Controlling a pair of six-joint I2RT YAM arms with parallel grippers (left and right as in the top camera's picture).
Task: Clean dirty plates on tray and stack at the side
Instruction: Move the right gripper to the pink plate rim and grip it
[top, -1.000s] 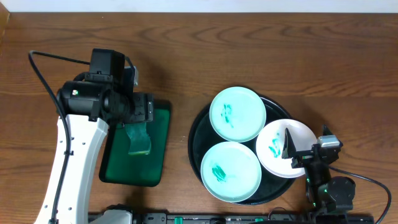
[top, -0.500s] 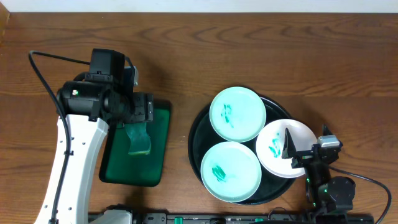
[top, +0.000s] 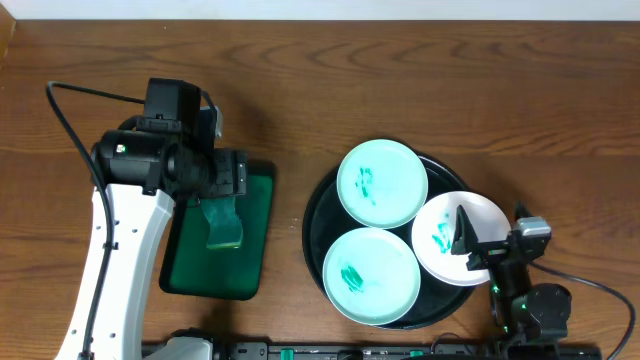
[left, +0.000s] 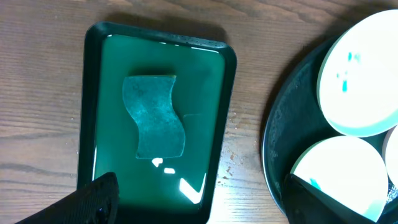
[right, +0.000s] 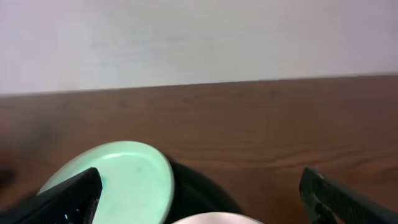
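Both jaws wide open, empty; one plate (top: 478, 222) overhangs the tray (top: 314, 222) at right, bare tabletop (top: 565, 120) beyond.

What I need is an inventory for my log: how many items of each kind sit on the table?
Dirty plates: 3
Black round tray: 1
Green rectangular tray: 1
Sponge: 1
Total: 6
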